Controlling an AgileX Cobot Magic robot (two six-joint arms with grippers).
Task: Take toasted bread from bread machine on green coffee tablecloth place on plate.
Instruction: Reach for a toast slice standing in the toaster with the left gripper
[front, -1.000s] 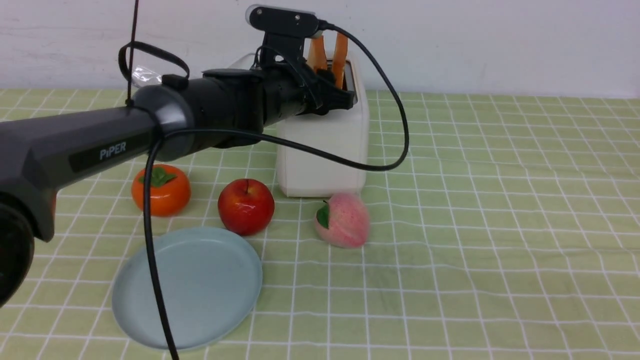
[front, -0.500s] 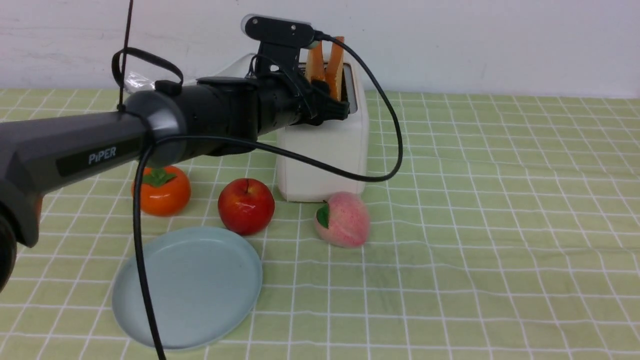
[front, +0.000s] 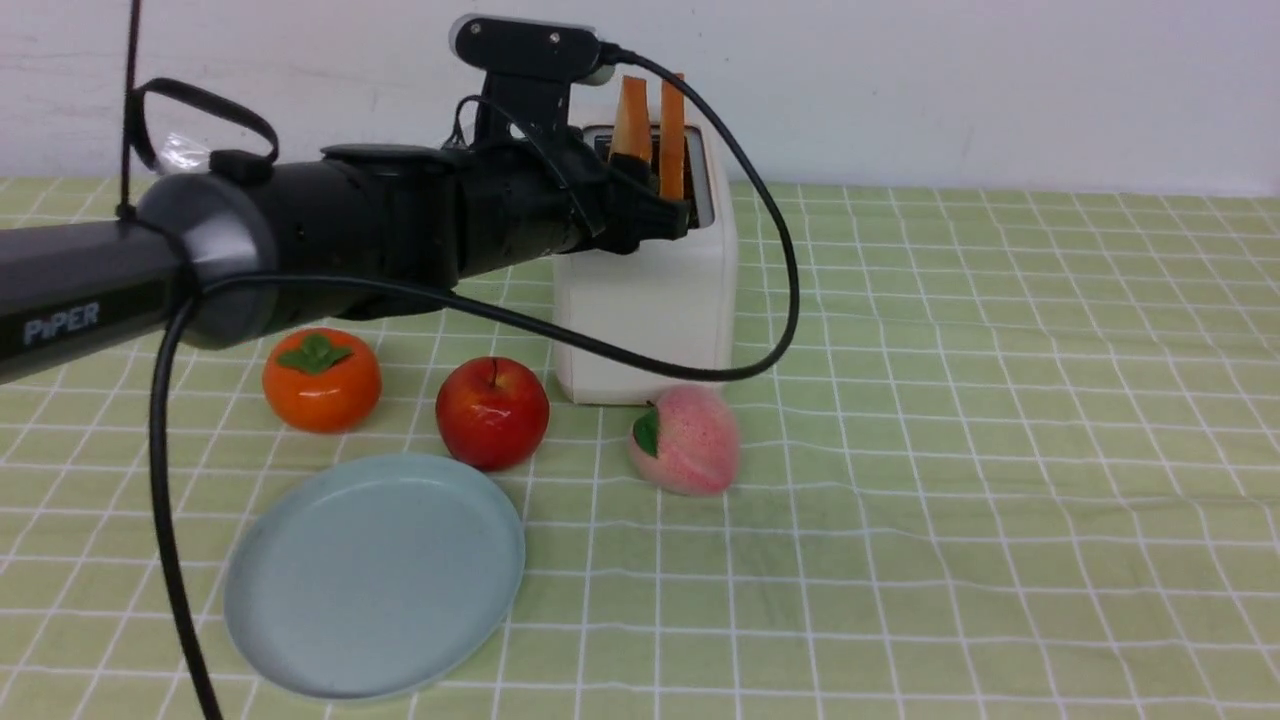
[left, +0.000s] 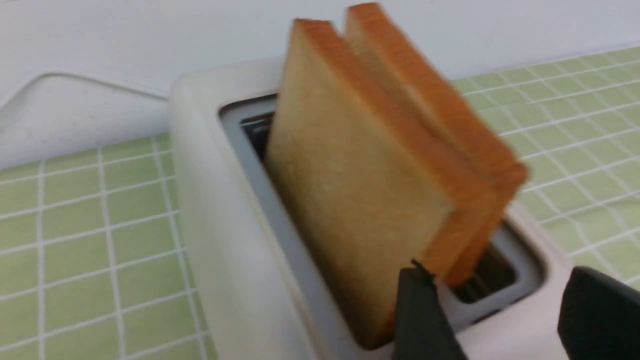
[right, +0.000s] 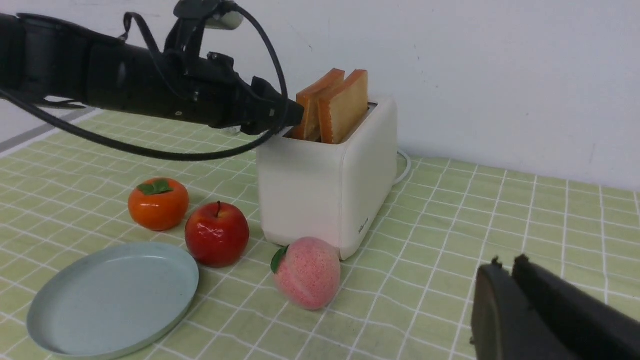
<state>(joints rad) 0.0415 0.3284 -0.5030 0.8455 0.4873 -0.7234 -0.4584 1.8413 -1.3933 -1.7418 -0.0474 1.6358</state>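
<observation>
The white bread machine (front: 645, 300) stands at the back of the green coffee tablecloth (front: 1000, 450). Two slices of toasted bread (front: 632, 120) (front: 672, 140) stick up from its slots, side by side. My left gripper (left: 505, 300) is open at the toaster's near end; one finger (left: 420, 315) sits just in front of the nearer slice (left: 350, 190), and nothing is gripped. The pale blue plate (front: 375, 575) lies empty at the front left. In its wrist view my right gripper (right: 507, 265) hangs over bare cloth, shut and empty; it is out of the front view.
An orange persimmon (front: 321, 380), a red apple (front: 492, 412) and a pink peach (front: 686, 440) lie between the toaster and the plate. The left arm's black cable (front: 770, 300) loops in front of the toaster. A white wall runs behind.
My left arm has drawn back to the left and its jaws have widened a little. The two slices, splayed and then leaning together, now stand upright and parallel.
</observation>
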